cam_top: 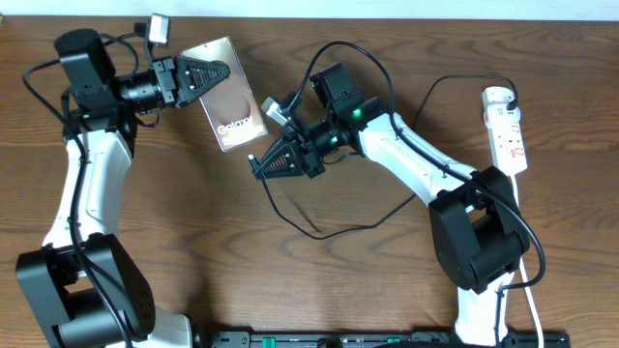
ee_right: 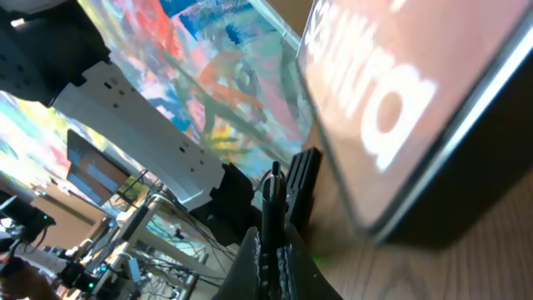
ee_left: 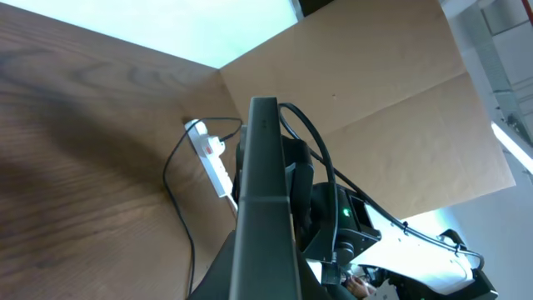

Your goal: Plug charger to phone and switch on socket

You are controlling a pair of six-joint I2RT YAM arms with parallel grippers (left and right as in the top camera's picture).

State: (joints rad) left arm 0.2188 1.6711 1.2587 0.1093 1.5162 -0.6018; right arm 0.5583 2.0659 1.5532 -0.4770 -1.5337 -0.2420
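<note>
The phone (cam_top: pixel 228 95), a tan-screened slab with white "Galaxy" text, is tilted off the table, held at its top end by my left gripper (cam_top: pixel 205 75), which is shut on it. In the left wrist view its dark edge (ee_left: pixel 265 200) runs up the middle. My right gripper (cam_top: pixel 266 164) is shut on the charger plug (ee_right: pixel 271 196), just below the phone's lower end (ee_right: pixel 416 108). The thin black charger cable (cam_top: pixel 319 230) loops over the table to the white socket (cam_top: pixel 507 130) at the right, which also shows in the left wrist view (ee_left: pixel 210 156).
The socket's white cord (cam_top: pixel 530 290) runs down the right side past the right arm's base (cam_top: pixel 479 242). The left arm's base (cam_top: pixel 77 290) stands at the lower left. A tan board (ee_left: pixel 375 100) stands beyond the table's right edge.
</note>
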